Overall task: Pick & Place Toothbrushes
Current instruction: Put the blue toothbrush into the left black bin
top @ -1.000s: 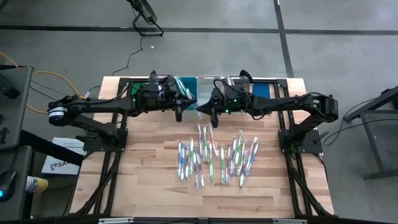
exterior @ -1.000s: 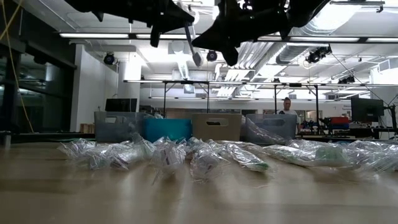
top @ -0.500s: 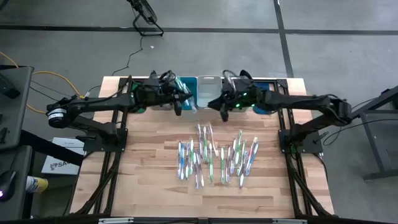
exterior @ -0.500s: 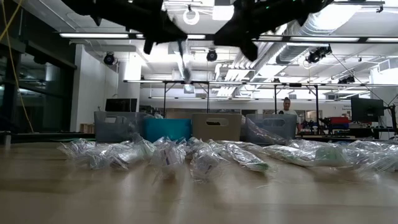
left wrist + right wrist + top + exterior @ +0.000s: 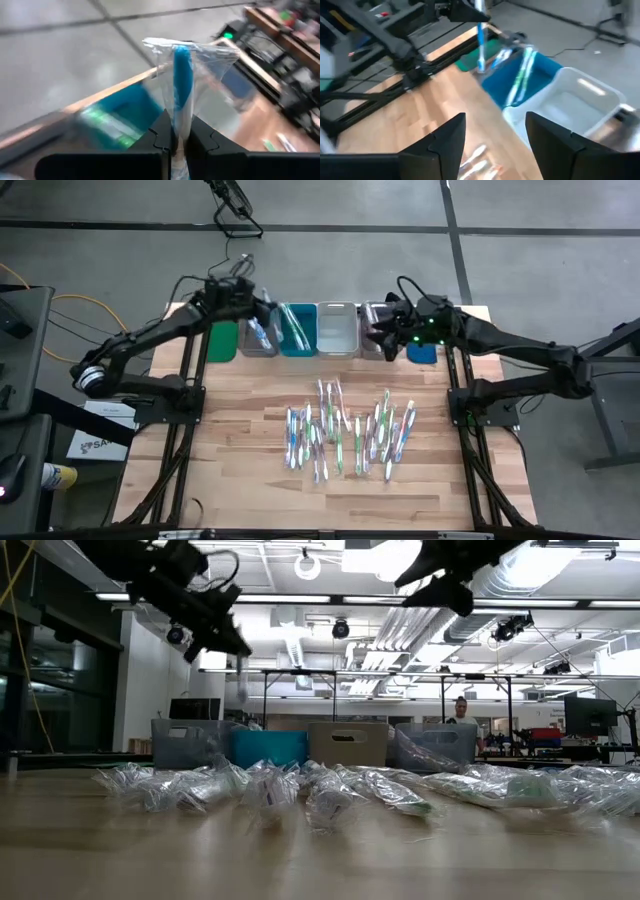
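Left tool (image 5: 176, 145) shut tight on a blue wrapped toothbrush (image 5: 182, 80), over the grey bin (image 5: 258, 338) at the desk's 11 o'clock: placing step, release next. Right tool (image 5: 495, 132) half open, empty, near the clear bin (image 5: 336, 330). Remaining toothbrushes (image 5: 345, 430) lie mid-desk.

We see a loose scatter of wrapped toothbrushes (image 5: 345, 430) lying flat mid-surface, handles blue, green, pink and white. One blue toothbrush (image 5: 182, 80) in clear wrap stands upright, pinched in the left claw (image 5: 177, 142) above the bins; green ones (image 5: 520, 80) rest slanted in the teal bin (image 5: 298, 340).
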Controlling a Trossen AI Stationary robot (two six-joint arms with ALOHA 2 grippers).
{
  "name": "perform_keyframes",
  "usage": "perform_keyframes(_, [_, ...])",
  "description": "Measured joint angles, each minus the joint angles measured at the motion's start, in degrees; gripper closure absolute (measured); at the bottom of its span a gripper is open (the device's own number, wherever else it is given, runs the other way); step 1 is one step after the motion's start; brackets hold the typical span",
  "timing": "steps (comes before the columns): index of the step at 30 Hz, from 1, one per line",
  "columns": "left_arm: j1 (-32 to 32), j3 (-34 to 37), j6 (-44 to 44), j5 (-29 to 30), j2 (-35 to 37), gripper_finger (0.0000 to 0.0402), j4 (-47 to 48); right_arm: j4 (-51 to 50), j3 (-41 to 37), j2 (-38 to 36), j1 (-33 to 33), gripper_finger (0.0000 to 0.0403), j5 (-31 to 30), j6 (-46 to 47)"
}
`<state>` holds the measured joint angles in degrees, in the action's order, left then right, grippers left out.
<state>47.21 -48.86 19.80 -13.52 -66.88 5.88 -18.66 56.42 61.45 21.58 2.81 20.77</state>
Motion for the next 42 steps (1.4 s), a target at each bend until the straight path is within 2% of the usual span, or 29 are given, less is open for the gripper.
perform_keyframes(5, [7.5, 0.0, 1.5, -3.0, -0.1, 0.0384, 5.2, -1.8, 0.0, -0.7, -0.1, 0.0207, -2.9, 0.9])
perform_keyframes(8, [9.8, 0.0, 1.5, -4.1, -0.7, 0.0384, 8.3, -1.9, 0.0, -0.6, -0.1, 0.0208, -4.0, 0.9])
perform_keyframes(15, [11.1, 0.0, 3.0, -4.0, -5.1, 0.0384, 8.4, -2.3, 0.0, -0.6, 0.0, 0.0209, -10.1, 3.5])
perform_keyframes(21, [11.0, 0.0, 5.7, -3.9, -8.6, 0.0377, 9.3, -3.2, 0.0, -0.6, 0.0, 0.0209, -10.9, 3.7])
perform_keyframes(23, [11.1, 0.0, 6.2, -3.0, -9.1, 0.0354, 9.3, -4.0, 0.0, -0.6, 0.0, 0.0209, -10.9, 4.7])
perform_keyframes(28, [11.0, 0.0, 6.2, -2.2, -9.2, 0.0263, 9.3, -5.8, 0.0, -0.6, 0.0, 0.0209, -10.9, 6.4])
perform_keyframes(34, [11.0, 0.0, 6.0, -2.2, -9.2, 0.0176, 9.3, -8.3, 0.0, -0.6, 0.0, 0.0209, -13.4, 7.5])
perform_keyframes(37, [11.0, 0.0, 6.0, -2.2, -9.2, 0.0153, 9.3, -8.3, 0.0, -0.6, 0.0, 0.0209, -13.4, 7.6])
perform_keyframes(42, [11.0, 0.0, 5.3, -1.1, -9.2, 0.0145, 9.4, -8.3, 0.0, -0.6, 0.0, 0.0209, -13.4, 7.6])
